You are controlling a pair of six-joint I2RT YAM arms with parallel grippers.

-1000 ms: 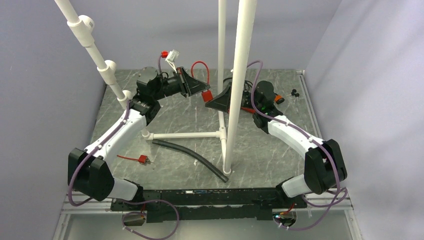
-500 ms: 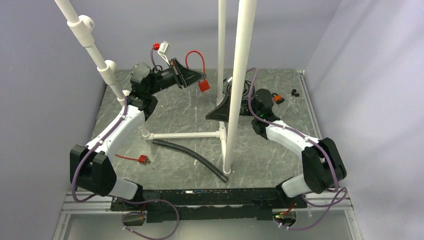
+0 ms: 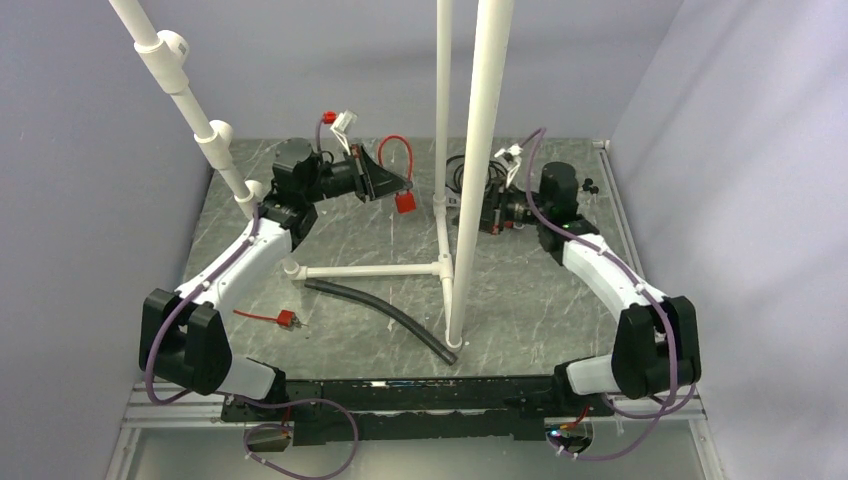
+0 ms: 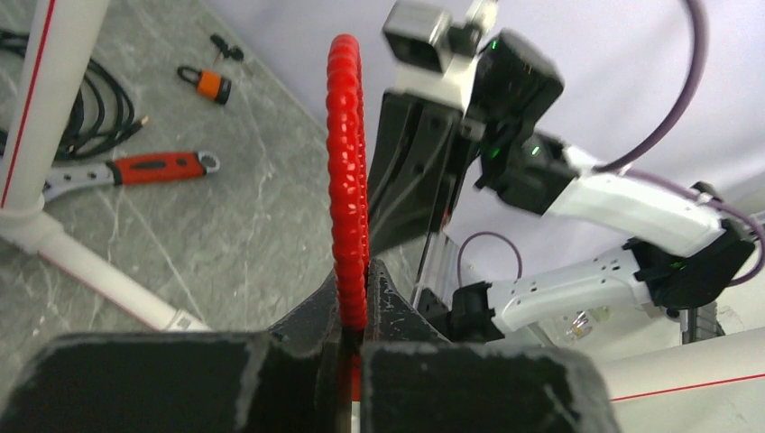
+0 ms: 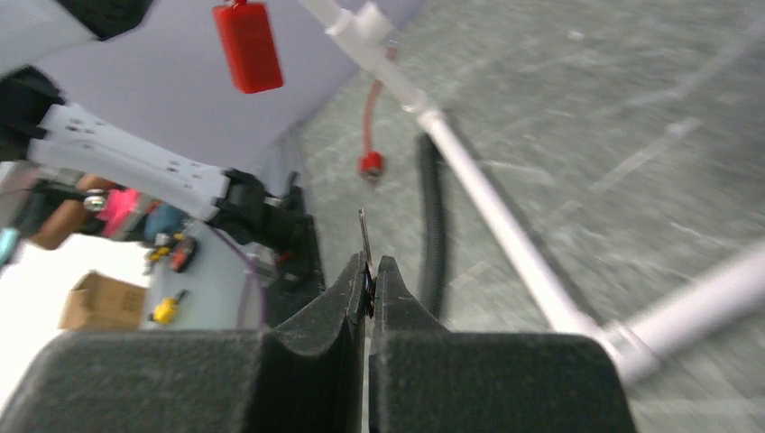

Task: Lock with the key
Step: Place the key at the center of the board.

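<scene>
My left gripper (image 3: pixel 388 180) is shut on the red cable shackle (image 4: pixel 347 162) of a red padlock and holds it above the table. The red lock body (image 3: pixel 405 203) hangs below the fingers; it also shows in the right wrist view (image 5: pixel 246 45) at the top left. My right gripper (image 3: pixel 490 212) is partly hidden behind the thick white pipe (image 3: pixel 480 170), to the right of the lock and apart from it. It is shut on a thin metal key (image 5: pixel 364 236), whose blade sticks out past the fingertips. In the left wrist view my left gripper (image 4: pixel 359 271) faces the right arm's gripper (image 4: pixel 415 171).
A white pipe frame (image 3: pixel 370 271) stands on the grey table. A black ribbed hose (image 3: pixel 380 318) and a red-handled tool (image 3: pixel 270 318) lie near the front. A red-handled wrench (image 4: pixel 153 169), a small orange padlock (image 4: pixel 209 84) and a black cable coil (image 3: pixel 470 175) lie at the back.
My right gripper has drawn back to the right, away from the lock and behind the pipe. My left gripper lifted the lock, then lowered it a little.
</scene>
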